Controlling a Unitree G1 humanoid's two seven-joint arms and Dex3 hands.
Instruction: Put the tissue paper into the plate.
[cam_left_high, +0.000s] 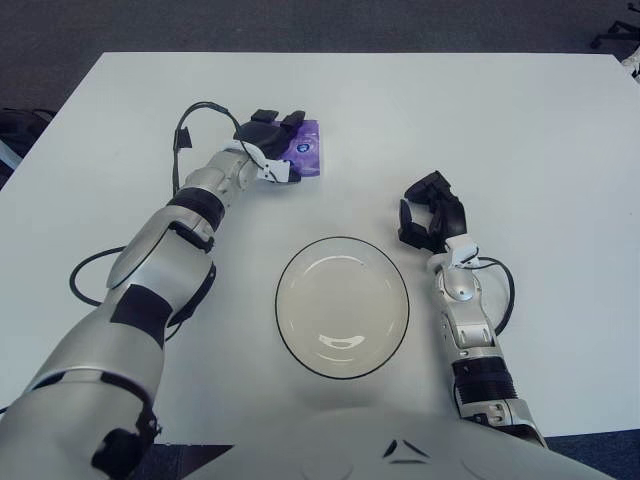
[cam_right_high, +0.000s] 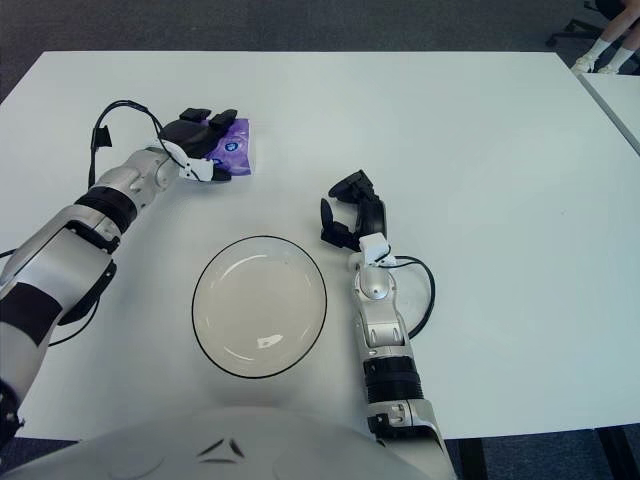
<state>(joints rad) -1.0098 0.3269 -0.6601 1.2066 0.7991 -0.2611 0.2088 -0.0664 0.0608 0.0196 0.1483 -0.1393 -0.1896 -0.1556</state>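
The tissue paper is a purple packet (cam_left_high: 306, 150) lying on the white table (cam_left_high: 520, 130), beyond and left of the plate. My left hand (cam_left_high: 272, 148) is stretched out to it, with the black fingers (cam_left_high: 266, 120) over its far left edge and the thumb at its near edge, still open around the packet's left part. The plate (cam_left_high: 342, 306) is round, clear glass with a dark rim, and stands empty at the near middle of the table. My right hand (cam_left_high: 430, 212) shows just right of the plate, fingers loosely curled, holding nothing.
Black cables loop beside my left arm (cam_left_high: 85, 275) and beside my right forearm (cam_left_high: 505, 300). The table's far edge meets dark carpet (cam_left_high: 300, 25). A chair base shows at the far right corner (cam_left_high: 620, 35).
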